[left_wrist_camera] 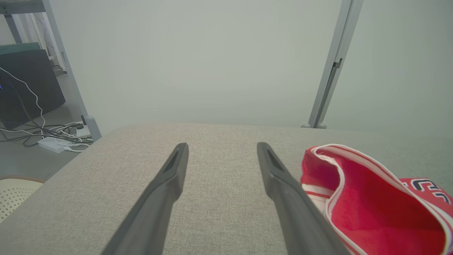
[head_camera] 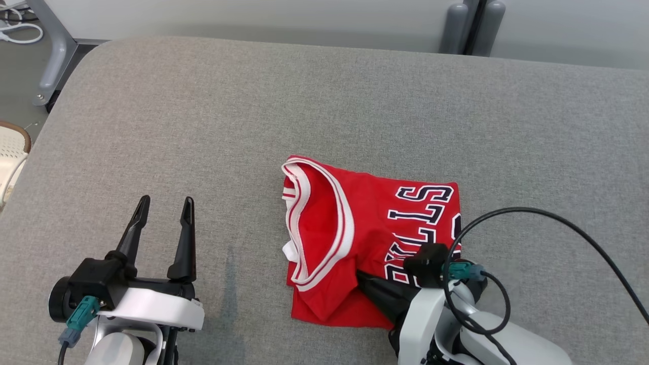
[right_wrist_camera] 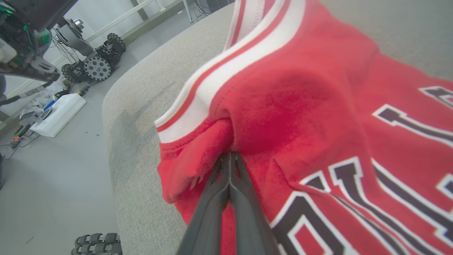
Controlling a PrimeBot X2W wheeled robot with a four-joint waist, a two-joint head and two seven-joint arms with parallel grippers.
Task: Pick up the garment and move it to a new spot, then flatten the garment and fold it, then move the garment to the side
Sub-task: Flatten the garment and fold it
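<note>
A red jersey, the garment (head_camera: pixel 365 228), lies folded into a rough square on the grey padded surface (head_camera: pixel 304 101), white-trimmed neckline to the left and dark lettering to the right. My right gripper (head_camera: pixel 359 274) is shut at the garment's near edge, its tip buried in a pucker of red cloth (right_wrist_camera: pixel 300 88); in the right wrist view the right gripper (right_wrist_camera: pixel 229 156) pinches that fold. My left gripper (head_camera: pixel 166 200) stands open and empty over bare surface, left of the garment. In the left wrist view the left gripper (left_wrist_camera: pixel 222 145) is open, with the garment (left_wrist_camera: pixel 371 202) at its right.
The padded surface's left edge curves down toward a cream perforated seat (head_camera: pixel 10 152) and a grey metal leg (head_camera: pixel 56 56). A black cable (head_camera: pixel 557 223) loops over my right arm. On the floor are a wheeled base (right_wrist_camera: pixel 95 63) and a white block (right_wrist_camera: pixel 60 113).
</note>
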